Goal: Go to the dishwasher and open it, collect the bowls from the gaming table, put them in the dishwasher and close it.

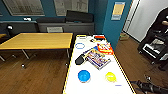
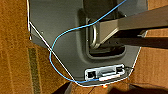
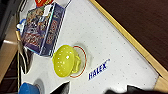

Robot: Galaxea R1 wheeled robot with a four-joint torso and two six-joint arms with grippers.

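The gaming table [image 1: 75, 75] has a glossy white top and a yellow rim and runs away from me. The blue bowl [image 1: 84, 76] and the smaller yellow-green bowl [image 1: 110, 77] sit side by side at its near end. In the right wrist view the yellow-green bowl [image 3: 65, 60] lies on a red circle mark, with the blue bowl [image 3: 27, 88] partly seen at the lower-left edge. My right gripper [image 3: 97, 91] hangs open over the table's end, apart from both bowls. My left gripper [image 2: 97, 91] is open over my own grey base, holding nothing. The dishwasher is out of view.
Board game boxes [image 1: 98, 58], a red box [image 1: 105, 47], a black object [image 1: 80, 59] and a blue ring [image 1: 80, 45] lie farther up the table. A wooden table [image 1: 37, 40] stands to the left. A person [image 1: 162, 22] and a black cart [image 1: 152, 47] are at the right.
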